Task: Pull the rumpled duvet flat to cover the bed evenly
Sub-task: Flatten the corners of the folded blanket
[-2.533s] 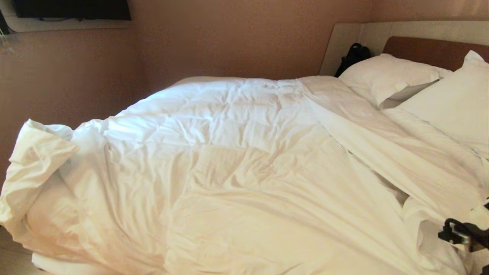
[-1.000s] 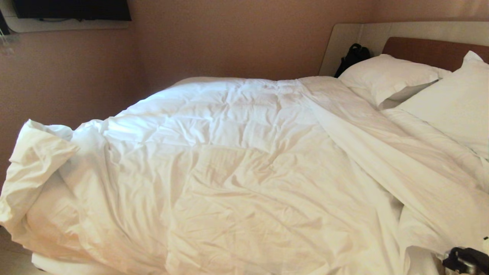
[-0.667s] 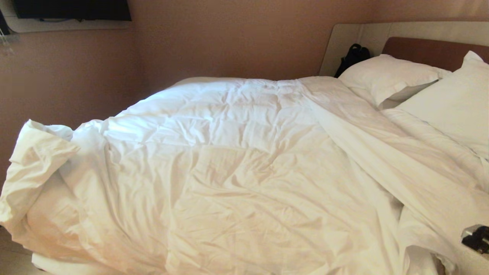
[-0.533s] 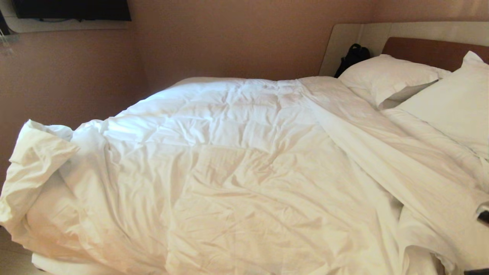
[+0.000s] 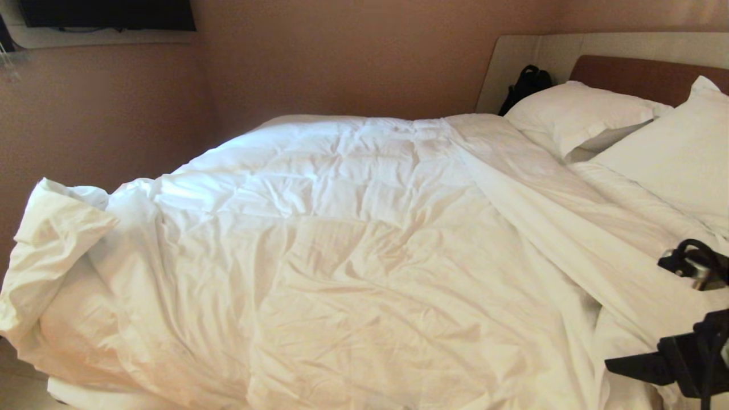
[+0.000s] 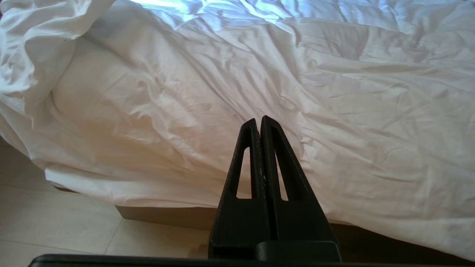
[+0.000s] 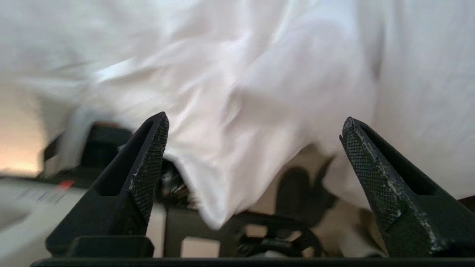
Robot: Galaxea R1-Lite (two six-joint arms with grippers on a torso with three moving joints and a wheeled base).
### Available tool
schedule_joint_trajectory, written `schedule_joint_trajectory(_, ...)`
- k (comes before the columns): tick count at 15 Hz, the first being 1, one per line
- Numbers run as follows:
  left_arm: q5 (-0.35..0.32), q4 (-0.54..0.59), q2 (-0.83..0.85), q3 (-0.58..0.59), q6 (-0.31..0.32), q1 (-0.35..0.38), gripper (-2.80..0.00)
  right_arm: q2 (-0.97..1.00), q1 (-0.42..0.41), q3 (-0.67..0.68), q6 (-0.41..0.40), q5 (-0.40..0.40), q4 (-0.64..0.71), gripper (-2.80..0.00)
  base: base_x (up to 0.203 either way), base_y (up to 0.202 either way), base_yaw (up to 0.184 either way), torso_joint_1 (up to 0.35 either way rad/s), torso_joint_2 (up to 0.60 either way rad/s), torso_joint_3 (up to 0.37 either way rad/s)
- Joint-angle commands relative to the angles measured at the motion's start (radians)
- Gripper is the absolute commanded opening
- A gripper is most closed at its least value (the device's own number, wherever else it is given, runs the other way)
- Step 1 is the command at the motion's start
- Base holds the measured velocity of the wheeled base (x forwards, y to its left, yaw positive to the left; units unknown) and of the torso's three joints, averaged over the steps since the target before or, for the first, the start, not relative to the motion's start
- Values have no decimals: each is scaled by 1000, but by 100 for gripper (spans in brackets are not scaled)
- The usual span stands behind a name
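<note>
The duvet [image 5: 342, 250] lies over most of the bed [image 6: 163, 217], quilted but creased. At the left edge of the head frame one corner is bunched and folded back; at lower right a loose fold hangs unspread. The right tool [image 7: 252, 155] is released, fingers wide, facing that hanging cloth. The left tool [image 6: 261, 122] is clenched, empty, parked low. Flattening looks partly done.

We are in a bedroom: a wide white-dressed bed [image 5: 102, 396], smooth white pillows [image 5: 575, 117] against its brown headboard panel [image 5: 632, 77].
</note>
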Motion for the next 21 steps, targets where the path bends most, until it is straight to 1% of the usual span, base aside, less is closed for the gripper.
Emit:
schedule_joint_trajectory(1,1,0,0,0,-1,0,-280,93,0,-9,2,-382,-39,0,0,0,0,0,0,0)
schedule_joint_trajectory(5,1,0,0,0,-1,0,-280,131,-13,-55,3,-383,-99,0,0,0,0,0,0,0)
schedule_joint_trajectory(6,0,0,0,0,-1,0,-280,133,-14,-59,3,-381,-102,-280,0,0,0,0,0,0)
schedule_joint_trajectory(8,1,-1,0,0,-1,0,-280,158,-14,-79,10,-377,-109,-280,0,0,0,0,0,0)
schedule_joint_trajectory(15,-1,0,0,0,-1,0,-280,204,-12,-71,22,-370,-153,-280,0,0,0,0,0,0)
schedule_joint_trajectory(18,1,0,0,0,-1,0,-280,256,-11,-82,17,-376,-205,-280,0,0,0,0,0,0)
schedule_joint_trajectory(21,1,0,0,0,-1,0,-280,296,-6,-137,17,-395,-210,-280,0,0,0,0,0,0)
